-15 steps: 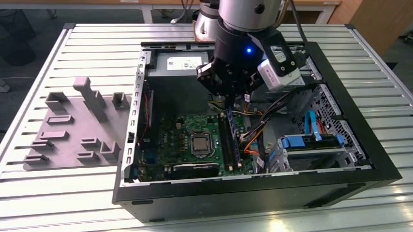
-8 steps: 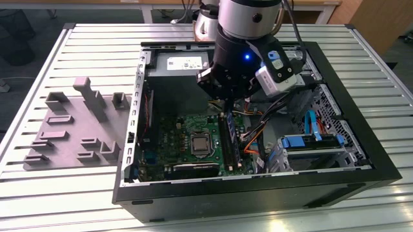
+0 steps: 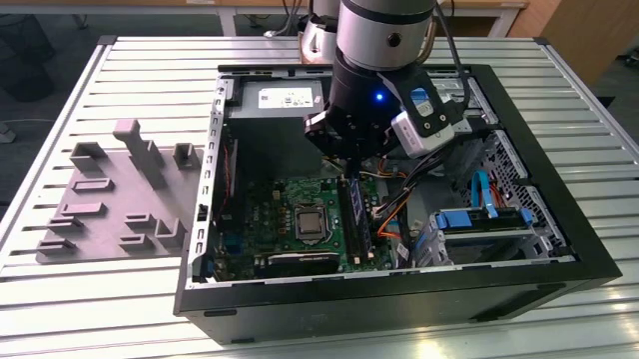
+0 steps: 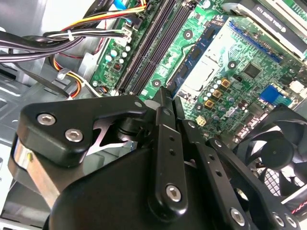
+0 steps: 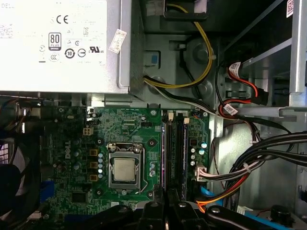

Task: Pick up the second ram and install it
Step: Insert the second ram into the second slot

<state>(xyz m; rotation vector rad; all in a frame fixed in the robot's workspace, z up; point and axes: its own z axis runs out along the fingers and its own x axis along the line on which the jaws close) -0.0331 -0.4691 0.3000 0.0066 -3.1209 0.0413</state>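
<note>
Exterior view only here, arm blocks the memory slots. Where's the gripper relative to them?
Observer: In the first wrist view the gripper sits at one end of the memory slots, in line with them.
Operator: Cables in the way?
Observer: No. The black cable bundle runs off to one side of the slots, and no cable crosses them.

Matt black metal end effector (image 4: 165, 103), glossy green motherboard (image 5: 129, 139), ribbed silvery metal table (image 3: 120, 314)
</note>
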